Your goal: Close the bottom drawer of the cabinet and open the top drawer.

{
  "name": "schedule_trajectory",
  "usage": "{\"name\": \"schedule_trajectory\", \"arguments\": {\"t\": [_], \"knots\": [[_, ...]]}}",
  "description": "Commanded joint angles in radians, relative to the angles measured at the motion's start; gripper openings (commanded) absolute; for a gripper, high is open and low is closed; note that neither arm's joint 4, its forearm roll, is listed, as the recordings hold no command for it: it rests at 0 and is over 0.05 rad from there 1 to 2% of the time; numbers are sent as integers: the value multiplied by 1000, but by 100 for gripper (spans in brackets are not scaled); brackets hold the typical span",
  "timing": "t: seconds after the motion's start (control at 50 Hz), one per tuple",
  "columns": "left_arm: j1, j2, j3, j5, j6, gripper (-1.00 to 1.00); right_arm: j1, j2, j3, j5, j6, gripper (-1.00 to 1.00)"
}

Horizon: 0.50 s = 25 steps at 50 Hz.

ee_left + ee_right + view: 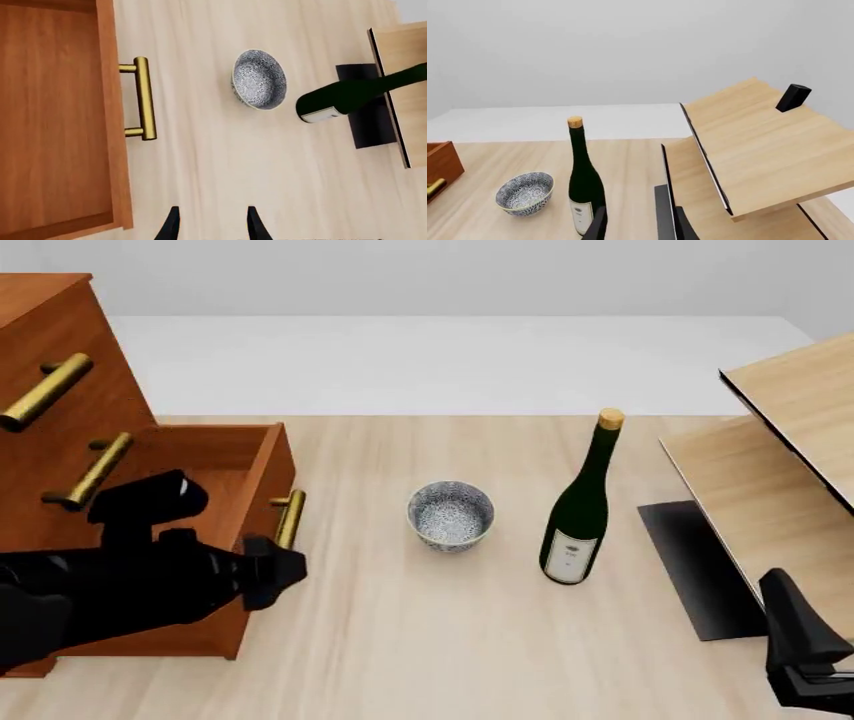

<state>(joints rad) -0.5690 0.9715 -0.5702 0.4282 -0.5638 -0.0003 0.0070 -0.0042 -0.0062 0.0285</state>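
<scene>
A: Where is the bottom drawer [227, 475] we have to shut?

B: It sticks out from the foot of the cabinet [60, 360], on the left side of the table [400, 640]. It is pulled far out. We can see right down into the box, and nothing shows inside.

A: Will it be hard to push?

B: We think not. It is a stiff wooden box, so it will not bend. It looks like it should slide straight back. The best place to push is the flat front, right by its brass handle [143, 97].

A: And our left gripper [210, 225]?

B: Its two fingers are spread apart, holding nothing. It sits just beside the front corner of the drawer, near the handle but not touching it.

A: What about the top drawer [47, 390]?

B: That one is shut, high up on the cabinet. We need to pinch its brass bar in the middle. The bar is smooth and may slip, so we should squeeze well.

A: And the right gripper [637, 225]?

B: It waits far away on the right, fingers apart and holding nothing. In its own view it looks past the wine bottle [581, 505] and the little patterned bowl [451, 515]. Both could break, and they stand well apart from the drawer.
</scene>
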Motion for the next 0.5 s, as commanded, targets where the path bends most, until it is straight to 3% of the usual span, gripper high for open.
{"name": "schedule_trajectory", "arguments": {"t": [0.02,0.16,0.5], "knots": [[-11,18,39,-17,-43,100,0,12,0,-11,2,100],[-23,26,71,-39,-83,100,-1,30,0,-28,4,100],[34,57,86,-85,-60,100,-2,32,-2,-30,7,100]]}}
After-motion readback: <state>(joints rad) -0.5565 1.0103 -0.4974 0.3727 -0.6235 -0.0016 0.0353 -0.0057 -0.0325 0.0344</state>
